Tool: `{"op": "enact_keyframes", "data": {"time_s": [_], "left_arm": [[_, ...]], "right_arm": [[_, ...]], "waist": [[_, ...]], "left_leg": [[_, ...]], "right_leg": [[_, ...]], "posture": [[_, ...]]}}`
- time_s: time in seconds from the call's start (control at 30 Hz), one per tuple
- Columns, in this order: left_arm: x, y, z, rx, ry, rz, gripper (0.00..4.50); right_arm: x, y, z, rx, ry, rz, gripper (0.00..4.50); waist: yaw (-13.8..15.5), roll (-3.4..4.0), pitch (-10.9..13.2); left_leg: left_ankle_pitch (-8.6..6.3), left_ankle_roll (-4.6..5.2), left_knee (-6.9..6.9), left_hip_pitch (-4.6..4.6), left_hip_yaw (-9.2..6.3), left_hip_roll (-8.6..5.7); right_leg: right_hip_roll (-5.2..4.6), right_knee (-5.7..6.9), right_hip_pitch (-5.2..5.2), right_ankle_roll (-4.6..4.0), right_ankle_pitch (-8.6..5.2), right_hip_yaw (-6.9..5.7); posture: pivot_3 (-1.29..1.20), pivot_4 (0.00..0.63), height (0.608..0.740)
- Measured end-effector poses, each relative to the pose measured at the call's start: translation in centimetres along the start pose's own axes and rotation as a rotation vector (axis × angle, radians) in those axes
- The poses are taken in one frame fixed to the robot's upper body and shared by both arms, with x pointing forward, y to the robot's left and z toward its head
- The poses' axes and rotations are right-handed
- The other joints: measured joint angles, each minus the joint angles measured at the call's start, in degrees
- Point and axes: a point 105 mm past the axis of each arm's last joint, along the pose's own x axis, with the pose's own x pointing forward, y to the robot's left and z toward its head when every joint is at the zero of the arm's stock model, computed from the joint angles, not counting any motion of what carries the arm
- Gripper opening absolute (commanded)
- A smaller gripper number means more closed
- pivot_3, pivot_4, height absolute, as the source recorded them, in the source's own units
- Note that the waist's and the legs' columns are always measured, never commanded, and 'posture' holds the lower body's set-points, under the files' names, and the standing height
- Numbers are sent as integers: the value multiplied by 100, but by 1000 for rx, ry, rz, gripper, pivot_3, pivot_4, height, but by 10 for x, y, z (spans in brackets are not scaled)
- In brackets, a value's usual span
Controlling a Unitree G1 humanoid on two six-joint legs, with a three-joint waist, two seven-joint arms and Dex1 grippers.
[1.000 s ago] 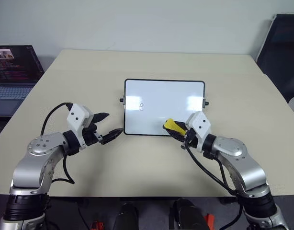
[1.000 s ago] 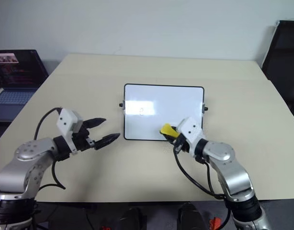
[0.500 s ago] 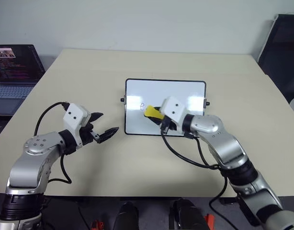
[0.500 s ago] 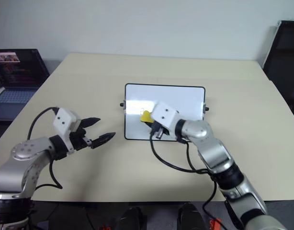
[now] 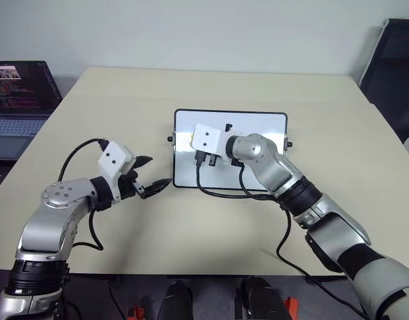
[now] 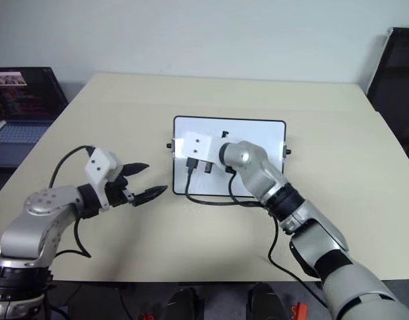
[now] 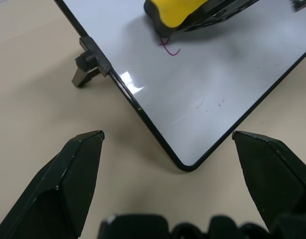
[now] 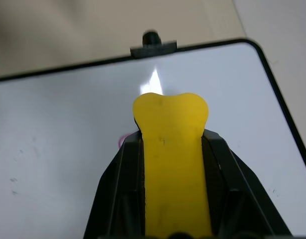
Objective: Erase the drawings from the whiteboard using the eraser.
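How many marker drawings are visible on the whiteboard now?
1. A small pink scribble lies on the whiteboard right at the tip of the yellow eraser. Others may be hidden under the eraser or the right gripper.

Yellow eraser [image 8: 173,164]; glossy white whiteboard [image 7: 232,84] w/ black frame; purple-red scribble [image 7: 168,48]; beige table [image 5: 211,220].

A broad beige rectangular table [image 5: 211,93] fills the scene. Off its far left corner sits an open dark laptop [image 5: 21,100] — screen lit with coloured text. Beyond the far right corner stands a black chair [image 5: 394,63], against a pale wall [image 5: 204,30].
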Motion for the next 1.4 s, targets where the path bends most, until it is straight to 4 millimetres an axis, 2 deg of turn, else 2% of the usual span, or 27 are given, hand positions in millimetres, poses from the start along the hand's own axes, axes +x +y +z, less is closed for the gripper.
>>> {"op": "enact_keyframes", "data": {"time_s": [0.27, 0.33, 0.43, 0.5, 0.73, 1.0, 1.23, 1.4], "left_arm": [[0, -1, 0, -1, -1, -1, 4500], [0, -1, 0, -2, -2, -1, 4500], [1, -2, 0, -2, -5, -4, 4500], [1, -2, 0, -3, -5, -4, 4500], [1, -3, -2, -10, -5, -6, 4500], [2, -5, -2, -14, -11, -12, 4500], [3, -5, -3, -16, -11, -14, 4500], [4, -6, -3, -16, -11, -18, 4500]], "right_arm": [[1, 23, -2, -82, 9, 130, 1110], [6, 14, 1, -114, -2, 51, 1110], [7, -16, 6, -151, 1, -93, 1110], [5, -22, 6, -164, -1, -104, 1110], [4, 22, 0, -200, -6, 121, 1108], [4, 5, -4, -243, 19, 12, 1108], [-5, 25, -10, -282, 18, 140, 1108], [6, 28, -1, -283, -7, 84, 1108]], "waist": [[-9, 1, 0], [-21, 1, 0], [-26, 1, 1], [-24, -1, 0], [-36, 1, 0], [-27, 0, 0], [-23, 0, 0], [-49, -1, 0]], "left_leg": [[0, 0, 2, 5, -1, 1], [1, 0, 5, 8, -1, 1], [6, -2, 6, 6, -3, 1], [5, -2, 5, 7, -2, 1], [5, -2, 2, 7, -3, 1], [18, 1, 10, 10, -4, 0], [18, 1, 7, 12, -4, 1], [20, 4, 9, 16, -4, 1]], "right_leg": [[2, 6, 4, 9, -6, 1], [3, 13, 2, 6, -6, 1], [3, 16, -1, -6, -7, 1], [3, 11, 4, -2, -5, 2], [4, 13, 3, 10, -4, 1], [4, 18, 5, -20, -4, 2], [4, 14, 8, -9, 0, 2], [5, 22, 7, -20, -3, 3]], "posture": [[0, 150, 740], [0, 150, 740], [0, 150, 740], [0, 150, 740], [0, 150, 740], [0, 150, 740], [0, 150, 740], [0, 150, 740]]}}
